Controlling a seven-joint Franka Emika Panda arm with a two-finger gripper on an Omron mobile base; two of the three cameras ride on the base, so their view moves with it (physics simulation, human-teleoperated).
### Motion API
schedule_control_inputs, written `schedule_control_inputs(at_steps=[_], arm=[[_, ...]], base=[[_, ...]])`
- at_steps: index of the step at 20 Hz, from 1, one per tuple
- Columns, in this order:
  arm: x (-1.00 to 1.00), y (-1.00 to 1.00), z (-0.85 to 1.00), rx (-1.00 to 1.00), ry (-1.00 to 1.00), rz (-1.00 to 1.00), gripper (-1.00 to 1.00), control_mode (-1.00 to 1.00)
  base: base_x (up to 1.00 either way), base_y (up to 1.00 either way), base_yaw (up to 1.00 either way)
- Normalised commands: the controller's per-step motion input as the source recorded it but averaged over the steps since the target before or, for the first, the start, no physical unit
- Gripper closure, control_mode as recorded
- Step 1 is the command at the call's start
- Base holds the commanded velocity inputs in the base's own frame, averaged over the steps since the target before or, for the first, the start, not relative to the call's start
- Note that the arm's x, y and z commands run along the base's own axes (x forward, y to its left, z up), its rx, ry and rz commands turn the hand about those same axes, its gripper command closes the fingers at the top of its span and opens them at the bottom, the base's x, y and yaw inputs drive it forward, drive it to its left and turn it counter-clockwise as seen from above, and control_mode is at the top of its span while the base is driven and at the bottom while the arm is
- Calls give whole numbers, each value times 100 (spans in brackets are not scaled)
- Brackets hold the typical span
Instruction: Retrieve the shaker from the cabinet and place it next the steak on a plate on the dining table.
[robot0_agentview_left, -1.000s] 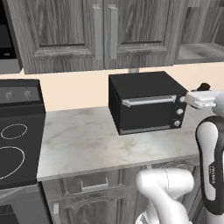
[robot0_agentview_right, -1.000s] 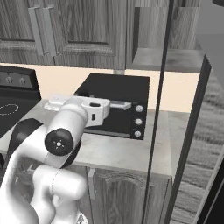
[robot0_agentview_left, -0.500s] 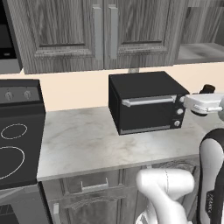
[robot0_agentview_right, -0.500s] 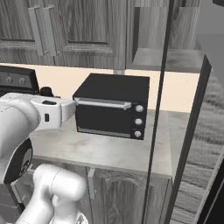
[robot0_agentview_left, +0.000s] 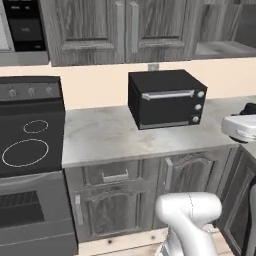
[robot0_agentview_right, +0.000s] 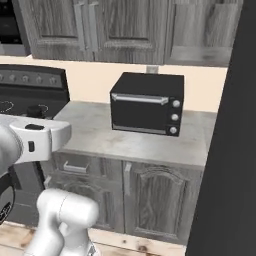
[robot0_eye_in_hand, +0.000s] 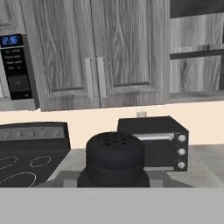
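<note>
Jaws hidden behind the black shaker (robot0_eye_in_hand: 115, 157), grip itself unclear.

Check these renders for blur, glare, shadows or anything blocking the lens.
Left base view: sharp, flat light, faint shadow under the toaster oven. Right base view: a dark slab masks the right side. Hand view: the shaker looms large and slightly soft; cabinet doors crisp, no glare.

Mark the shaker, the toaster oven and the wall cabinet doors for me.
shaker (robot0_eye_in_hand: 115, 151): hand view, on its perforated black top.
toaster oven (robot0_agentview_left: 167, 107): left base view, on its front door below the handle.
cabinet (robot0_eye_in_hand: 92, 52): hand view, on the closed left door panel.
</note>
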Motion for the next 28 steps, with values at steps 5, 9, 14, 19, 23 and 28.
schedule_control_inputs(at_steps=[5,9,14,19,23,28], arm=[[0,0,0,0,0,0,100,100],[0,0,0,0,0,0,100,100],[0,0,0,0,0,0,100,100],[0,0,0,0,0,0,100,100],[0,0,0,0,0,0,100,100],[0,0,0,0,0,0,100,100]], base=[[-100,80,11],[-92,100,43],[-11,45,94],[0,0,100],[0,0,100],[0,0,100]])
